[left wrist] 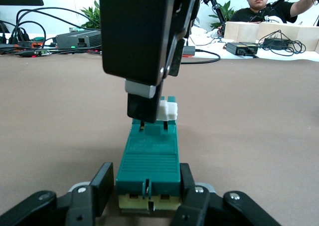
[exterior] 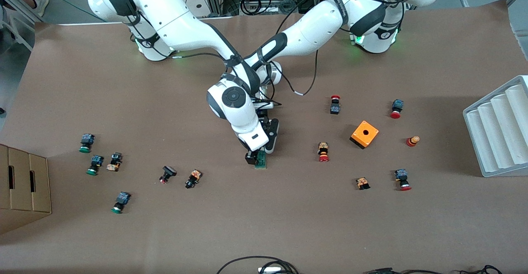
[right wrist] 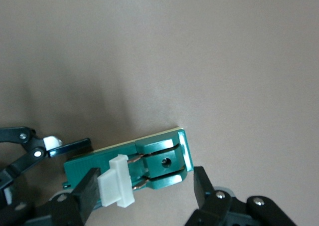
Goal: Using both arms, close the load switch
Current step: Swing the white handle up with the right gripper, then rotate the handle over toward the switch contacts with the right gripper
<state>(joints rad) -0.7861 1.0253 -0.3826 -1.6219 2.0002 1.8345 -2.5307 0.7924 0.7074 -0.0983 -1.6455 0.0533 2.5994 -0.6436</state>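
Your load switch (exterior: 260, 161) is held up off the brown table (exterior: 264, 224), near the middle of its length, under the two arms where they cross. It is a narrow green block with a white lever tab (left wrist: 168, 110) at one end; in the front view that end is the one nearer the camera, mostly hidden by the tools.

Your left tool (left wrist: 147, 196) has its fingers (left wrist: 102, 181) pressed against the two long sides of the green body at the end away from the tab, so it is clamped on the load switch. In the front view this tool (exterior: 270, 140) comes down just above the block.

Your right tool (exterior: 252, 155) stands over the tab end. Its fingers are well apart; in the left wrist view the black fingertip (left wrist: 143, 108) sits right beside the white tab, on top of the green body. Whether it presses the tab you cannot tell. In the right wrist view the tab (right wrist: 115, 182) shows close to that tool's finger (right wrist: 82, 196).

Around you, an orange box (exterior: 364, 134) with a hole sits toward the left arm's end, with red-capped buttons (exterior: 323, 152) scattered near it. Green-capped buttons (exterior: 86, 142) lie toward the right arm's end, near a cardboard box (exterior: 22, 187). A grey ridged tray (exterior: 499, 129) rests at the left arm's end.
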